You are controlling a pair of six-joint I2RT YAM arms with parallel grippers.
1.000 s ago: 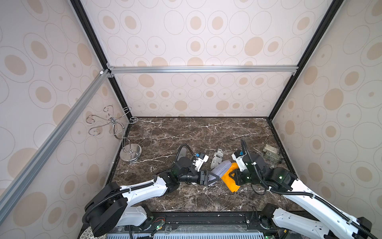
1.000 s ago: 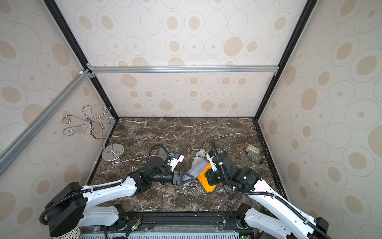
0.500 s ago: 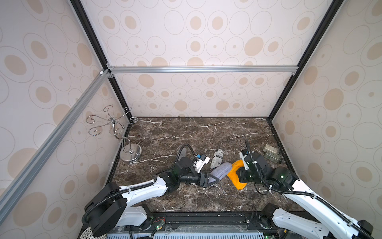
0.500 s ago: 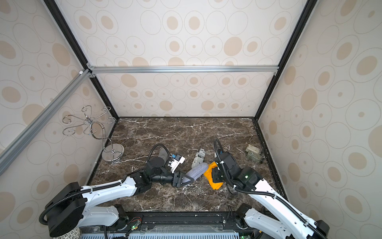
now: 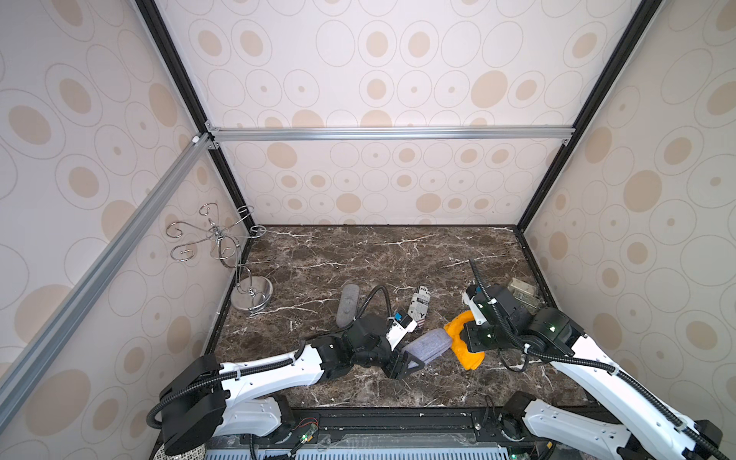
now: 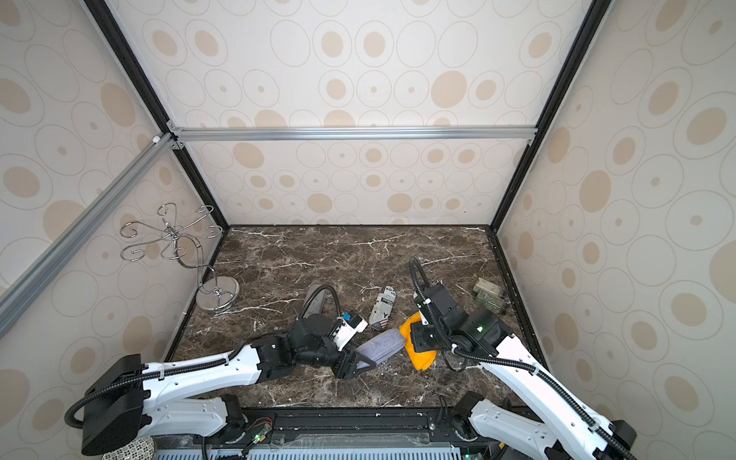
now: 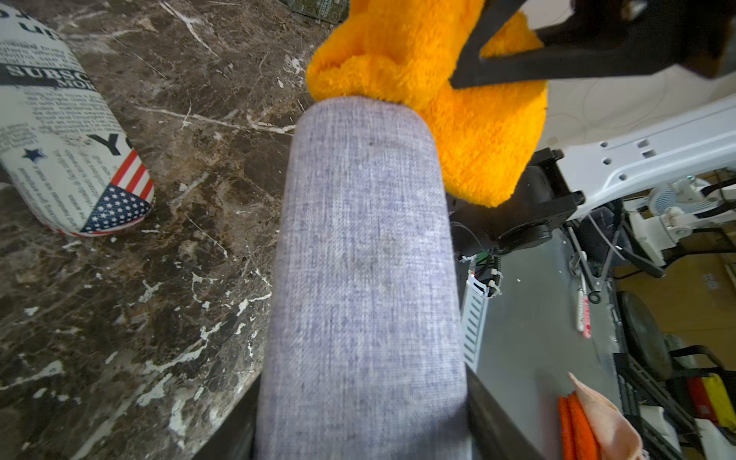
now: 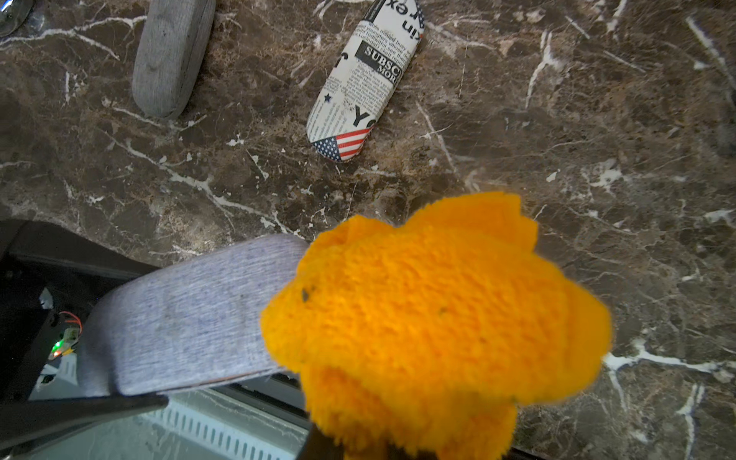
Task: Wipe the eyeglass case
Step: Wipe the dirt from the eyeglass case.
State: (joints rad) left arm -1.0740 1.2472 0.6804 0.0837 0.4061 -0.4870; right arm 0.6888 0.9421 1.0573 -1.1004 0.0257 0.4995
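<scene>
Eyeglass case [image 5: 429,345] juts straight out from the left claw [image 5: 404,364], which clamps its near end (long axis aimed at the right claw [image 5: 466,341]); its far tip touches the orange cloth [image 5: 472,360] pinched there.

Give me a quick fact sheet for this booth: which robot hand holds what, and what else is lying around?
Left hand: shut on one end of the lilac-grey eyeglass case
Right hand: shut on the orange cloth
Contact: cloth meets the case's free end
Lying on the marble table: newspaper-print case, grey case
By the left wall: wire stand
By the right wall: small boxes, details unclear
</scene>
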